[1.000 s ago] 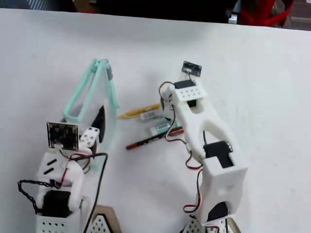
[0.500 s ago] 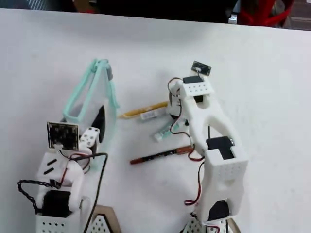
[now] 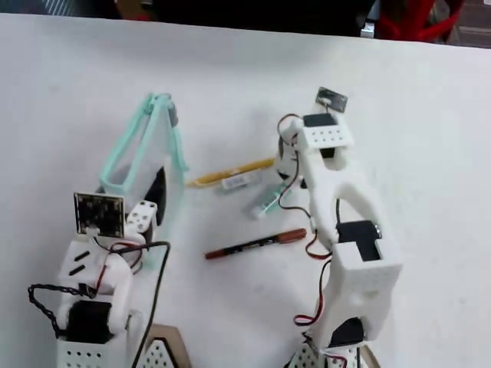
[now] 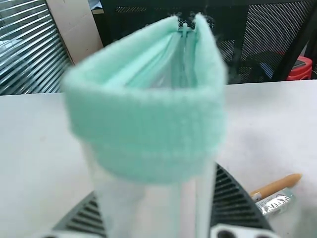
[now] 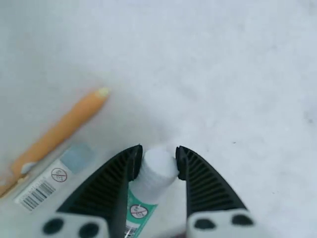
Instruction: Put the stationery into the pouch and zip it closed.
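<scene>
Pinches a green-labelled tube (image 5: pixel 157 166) near its white cap between the fingers of the right gripper (image 5: pixel 158 153), right of centre. Cannot tell if lifted or resting on the desk (image 3: pixel 92 69). Clamps the near end of the pouch (image 4: pixel 148 124) in the left gripper (image 4: pixel 156 193), fingers set wide on either side of the clear wall. Props it on edge, left of centre, mint-trimmed mouth gaping, zip undone.

Has three loose pieces between pouch and right arm:
- orange pen (image 3: pixel 230 172)
- labelled packet (image 3: pixel 235 182), just beside the pen
- red marker (image 3: pixel 253 245), nearer and well apart from the other two

Risks, judged from here:
- Could lose the tube. Grip sits close to the rounded cap, so likely to pivot or squirt out on the carry.
- Could miss the mouth. Narrow slot and soft walls, so a knock from tube or finger may fold the trim shut or tip the pouch.
- Could sweep pen or packet away, since both lie on the straight path to the pouch.
- Could shove the pouch out of the left grip if pushed in too hard.

Surface: plain white desk, smooth, probably slippery for round pens.

Room: window blind (image 4: pixel 25 44) and black mesh chair backs (image 4: pixel 267 39) beyond the far edge, red chair base (image 3: pixel 414 19) far right.
</scene>
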You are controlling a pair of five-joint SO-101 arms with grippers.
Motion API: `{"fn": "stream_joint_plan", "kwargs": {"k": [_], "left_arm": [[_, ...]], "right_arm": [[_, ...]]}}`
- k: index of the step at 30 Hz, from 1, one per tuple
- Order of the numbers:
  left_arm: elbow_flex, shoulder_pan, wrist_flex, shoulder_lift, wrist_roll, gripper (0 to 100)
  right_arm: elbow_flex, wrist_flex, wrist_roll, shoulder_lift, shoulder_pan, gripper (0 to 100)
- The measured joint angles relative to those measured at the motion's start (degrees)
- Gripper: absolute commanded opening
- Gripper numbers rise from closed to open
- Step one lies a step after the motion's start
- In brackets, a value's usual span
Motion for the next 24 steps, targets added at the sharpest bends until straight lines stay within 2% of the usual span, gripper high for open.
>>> {"fn": "stream_joint_plan", "kwargs": {"k": [9, 15, 21, 24], "left_arm": [[0.6, 0.0, -0.1, -0.6, 0.0, 20], [1.1, -0.1, -1.2, -0.4, 0.0, 20], [1.1, -0.1, -1.2, -0.4, 0.0, 20], [1.1, -0.1, -1.2, -0.4, 0.0, 20]], "right_arm": [[0.1, -3.0, 0.6, 0.0, 0.4, 1.8], [0.7, -8.6, 0.6, 0.0, 4.0, 1.8], [0.7, -9.8, 0.6, 0.2, 5.5, 1.9], [0.0, -9.8, 0.6, 2.1, 5.2, 5.3]]}}
